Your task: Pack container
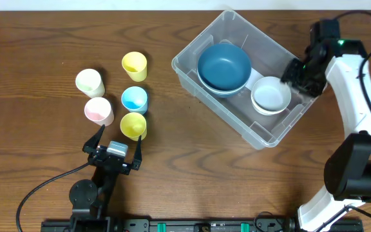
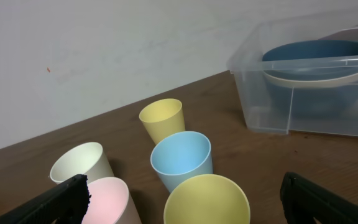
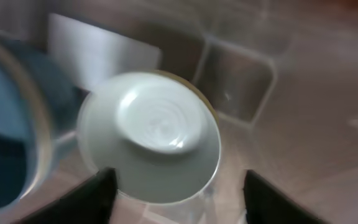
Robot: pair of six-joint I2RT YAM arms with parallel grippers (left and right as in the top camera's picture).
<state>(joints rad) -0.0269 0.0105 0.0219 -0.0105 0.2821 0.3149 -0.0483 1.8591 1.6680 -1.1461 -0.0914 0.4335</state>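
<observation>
The clear plastic container (image 1: pixel 263 132) stands at the right of the table. It holds a blue bowl (image 1: pixel 223 66) stacked on a pale bowl, and a white bowl (image 1: pixel 270 95). My right gripper (image 1: pixel 293 72) is open just above the container's right side, over the white bowl (image 3: pixel 151 134). My left gripper (image 1: pixel 116 143) is open and empty at the table's front left, just before a yellow cup (image 1: pixel 133 125) that shows close up in the left wrist view (image 2: pixel 207 200). The container also shows in that view (image 2: pixel 272 102).
Several cups stand left of the container: two yellow cups (image 1: pixel 134 65), a blue cup (image 1: pixel 134 98), a cream cup (image 1: pixel 89 82) and a pink cup (image 1: pixel 98 111). A black cable (image 1: pixel 40 187) runs at the front left.
</observation>
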